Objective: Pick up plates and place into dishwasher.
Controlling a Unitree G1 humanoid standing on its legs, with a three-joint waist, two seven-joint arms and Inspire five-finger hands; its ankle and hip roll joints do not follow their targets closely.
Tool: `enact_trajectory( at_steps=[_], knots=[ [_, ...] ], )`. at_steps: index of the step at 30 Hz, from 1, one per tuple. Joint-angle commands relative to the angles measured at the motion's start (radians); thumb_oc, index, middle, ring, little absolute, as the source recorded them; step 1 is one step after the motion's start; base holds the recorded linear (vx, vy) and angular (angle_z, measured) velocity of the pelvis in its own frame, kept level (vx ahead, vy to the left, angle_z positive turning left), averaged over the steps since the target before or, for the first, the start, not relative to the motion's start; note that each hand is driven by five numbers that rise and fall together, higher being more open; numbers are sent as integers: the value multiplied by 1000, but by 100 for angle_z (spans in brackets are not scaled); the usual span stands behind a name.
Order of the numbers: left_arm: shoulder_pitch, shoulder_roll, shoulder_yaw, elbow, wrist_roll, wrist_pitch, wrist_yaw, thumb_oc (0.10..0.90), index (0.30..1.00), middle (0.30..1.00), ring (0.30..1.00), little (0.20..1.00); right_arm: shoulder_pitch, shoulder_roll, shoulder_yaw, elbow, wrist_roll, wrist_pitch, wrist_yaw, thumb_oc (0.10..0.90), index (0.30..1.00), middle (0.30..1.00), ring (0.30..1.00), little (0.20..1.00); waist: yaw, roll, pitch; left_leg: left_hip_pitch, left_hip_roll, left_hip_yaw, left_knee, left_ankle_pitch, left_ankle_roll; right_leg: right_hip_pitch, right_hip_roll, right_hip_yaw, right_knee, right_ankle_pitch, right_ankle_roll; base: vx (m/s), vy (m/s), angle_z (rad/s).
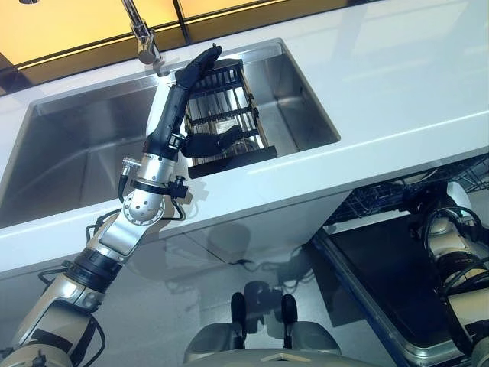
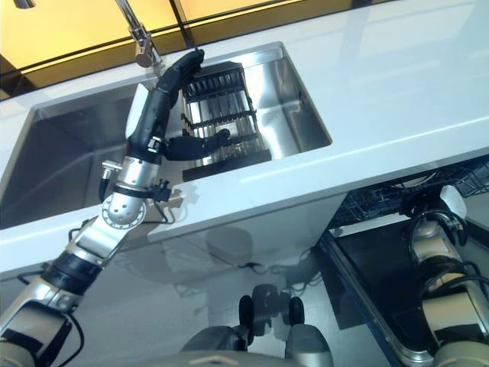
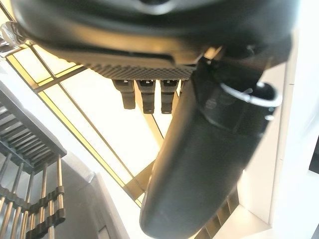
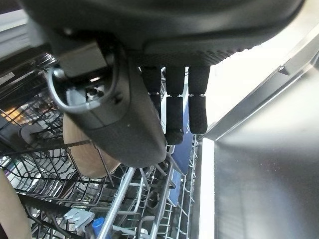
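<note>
The left hand (image 1: pixel 182 95) is reaching over the sink (image 1: pixel 69 153) with fingers straight and empty beside the dish rack (image 1: pixel 225 107), while the right hand (image 4: pixel 174 99), fingers closed, is hanging above a tan plate (image 4: pixel 84 149) standing in the dishwasher rack (image 4: pixel 45 199).

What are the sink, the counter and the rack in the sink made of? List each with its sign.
Sink: looks like brushed stainless steel, grey with soft mirror-like reflections.
Counter: smooth glossy white, perhaps solid surface or stone; it reflects light.
Rack: apparently thin shiny metal rods in a dark frame, possibly plastic.
</note>
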Motion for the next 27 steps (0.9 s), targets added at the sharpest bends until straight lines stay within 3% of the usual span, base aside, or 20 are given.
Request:
enact_trajectory(
  at_steps=[1,8,14,15,16,27],
  knots=[
    [-74,-8,39,-12,-5,-113,35,800,900,900,900,900,-197,-59,4,-159,-97,-210,-31,100,300,300,300,200,46,-73,-114,53,-64,-15,6,-190,43,40,60,19,6,-103,-3,0,0,0],
    [-38,-20,56,-39,1,-108,30,800,900,900,900,900,-36,-58,6,-228,-192,-144,24,100,300,300,300,200,19,-89,-135,69,-56,13,6,-199,45,52,63,39,6,-104,2,15,42,-5],
    [7,-24,86,-76,10,-108,37,800,900,900,900,900,169,-51,-70,-340,-236,-96,41,100,300,300,300,200,-17,-96,-144,88,-49,42,6,-210,49,62,67,65,6,-105,8,0,60,-13],
    [15,-28,90,-83,16,-107,39,800,900,900,900,900,204,-46,-90,-360,-239,-94,41,182,371,371,371,282,-24,-97,-146,89,-49,45,6,-211,51,63,67,69,6,-104,9,-7,58,-10],
    [22,-32,93,-90,24,-105,41,800,900,900,900,900,240,-41,-110,-386,-235,-88,35,800,900,900,900,900,-30,-98,-148,92,-48,50,6,-212,51,64,68,74,6,-104,9,-9,49,-12],
    [100,-73,160,-113,48,-133,28,800,900,900,900,900,547,40,-338,-661,-286,-137,10,800,900,900,900,900,-119,-106,-169,109,-37,111,6,-227,56,61,83,138,11,-103,25,-11,75,-17]
  ],
)
